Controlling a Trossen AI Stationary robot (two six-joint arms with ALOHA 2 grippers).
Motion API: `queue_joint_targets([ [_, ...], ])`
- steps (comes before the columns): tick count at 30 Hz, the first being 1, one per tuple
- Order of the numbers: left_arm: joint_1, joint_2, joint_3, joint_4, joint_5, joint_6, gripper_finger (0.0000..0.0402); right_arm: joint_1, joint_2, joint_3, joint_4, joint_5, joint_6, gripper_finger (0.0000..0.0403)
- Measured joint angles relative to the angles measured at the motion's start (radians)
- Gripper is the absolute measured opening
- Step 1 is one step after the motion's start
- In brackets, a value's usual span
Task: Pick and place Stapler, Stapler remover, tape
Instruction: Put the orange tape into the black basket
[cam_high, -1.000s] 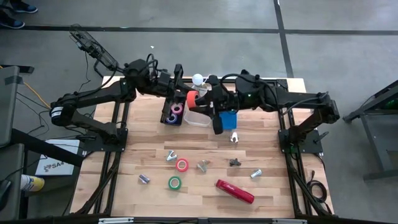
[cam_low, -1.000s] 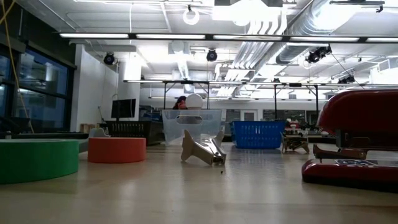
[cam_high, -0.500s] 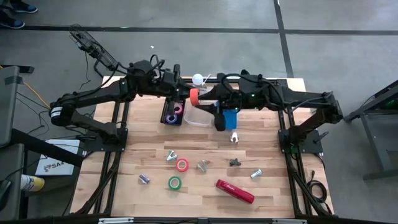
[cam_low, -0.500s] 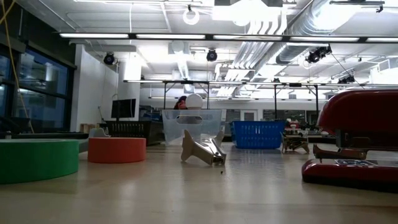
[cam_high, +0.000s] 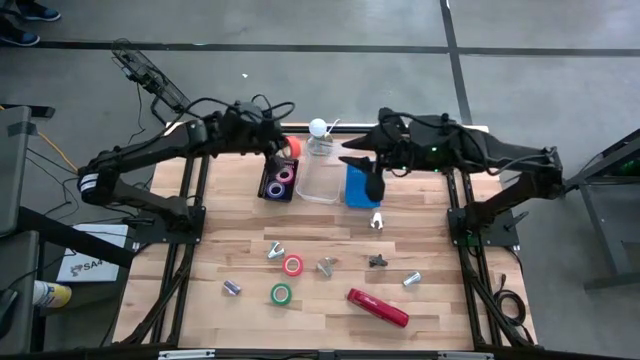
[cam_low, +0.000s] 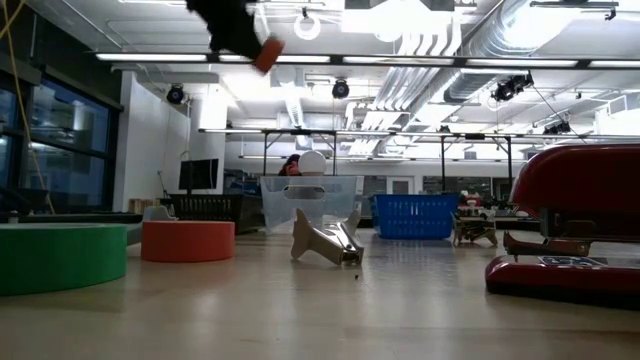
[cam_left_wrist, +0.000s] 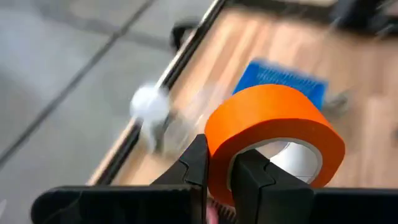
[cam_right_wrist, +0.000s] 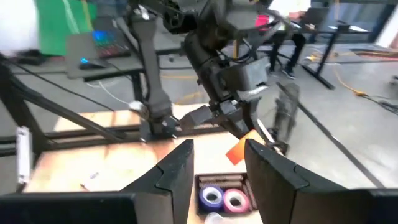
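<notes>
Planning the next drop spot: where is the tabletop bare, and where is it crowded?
Bare patches: the table right of the stapler, the left edge beside the green tape roll, and the band between the clear bin and the loose items. Crowded: the back edge, with the black tray, blue tray, and both arms overhead.

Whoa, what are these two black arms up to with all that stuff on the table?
They are sorting desk items into bins at the far edge of the table. The left gripper is shut on an orange tape roll, held in the air near the dark bin that already holds a purple roll and a pink roll. The right gripper is open and empty, above the blue tray. The red stapler, a green roll and a red-orange roll lie loose on the wood.
</notes>
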Motion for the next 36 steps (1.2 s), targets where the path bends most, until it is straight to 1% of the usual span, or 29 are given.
queue_joint_targets([
  [4,0.074,0.044,-0.002,-0.140,0.012,-0.061,0.0033,0.000,0.000,0.000,-0.041,0.053,0.000,0.0134],
  [8,0.132,0.110,-0.001,-0.261,0.073,-0.159,0.0033,-0.001,-0.001,0.000,-0.069,0.094,-0.001,0.0134],
  [10,0.148,0.149,-0.001,-0.314,0.091,-0.211,0.0033,-0.001,-0.001,0.000,-0.087,0.102,0.003,0.0134],
  [14,0.156,0.226,-0.001,-0.381,0.095,-0.274,0.0033,-0.001,-0.001,0.000,-0.108,0.102,0.018,0.0134],
  [18,0.154,0.301,-0.001,-0.415,0.110,-0.324,0.0033,-0.001,-0.001,0.000,-0.125,0.102,0.019,0.0134],
  [24,0.146,0.398,-0.001,-0.460,0.119,-0.350,0.0033,-0.001,-0.001,0.000,-0.146,0.102,0.025,0.0134],
  [36,0.091,0.489,-0.001,-0.449,0.110,-0.350,0.0033,-0.001,-0.001,0.000,-0.182,0.091,0.026,0.0134],
])
